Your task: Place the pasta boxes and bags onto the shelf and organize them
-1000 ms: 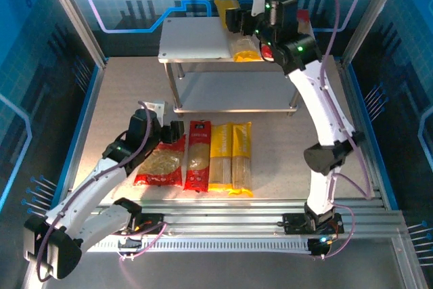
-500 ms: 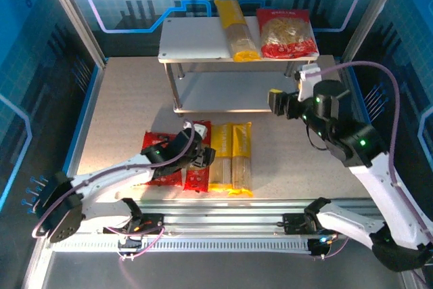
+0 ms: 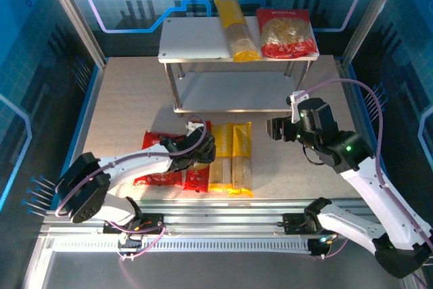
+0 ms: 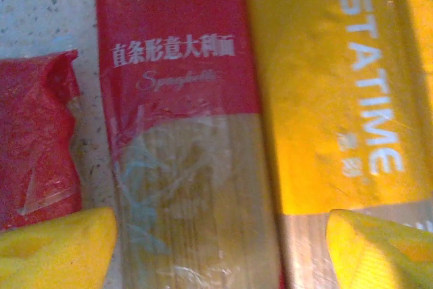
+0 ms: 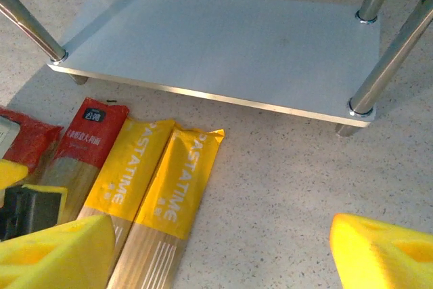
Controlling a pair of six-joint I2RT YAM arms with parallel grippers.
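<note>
On the table lie a wide red bag (image 3: pixel 154 162), a narrow red pack (image 3: pixel 197 175) and two yellow spaghetti packs (image 3: pixel 220 157) (image 3: pixel 242 157) side by side. My left gripper (image 3: pixel 201 149) hangs open low over the narrow red pack (image 4: pixel 183 99), its yellow fingertips (image 4: pixel 54 248) on either side of it. The right-hand tip is over the neighbouring yellow pack (image 4: pixel 331 86). My right gripper (image 3: pixel 277 128) is open and empty, over bare table to the right of the packs (image 5: pixel 179 181). The shelf (image 3: pixel 193 38) carries a yellow pack (image 3: pixel 237 28) and a red bag (image 3: pixel 287 32) on its top board.
The shelf's lower board (image 5: pixel 223 45) is bare, with metal legs (image 5: pixel 389 52) at its corners. Blue enclosure walls ring the table. Open tabletop (image 3: pixel 128 99) lies left of the shelf.
My right arm left the red bag on the shelf top and came down toward the table. My left gripper shifted right from the wide red bag to over the narrow red pack.
</note>
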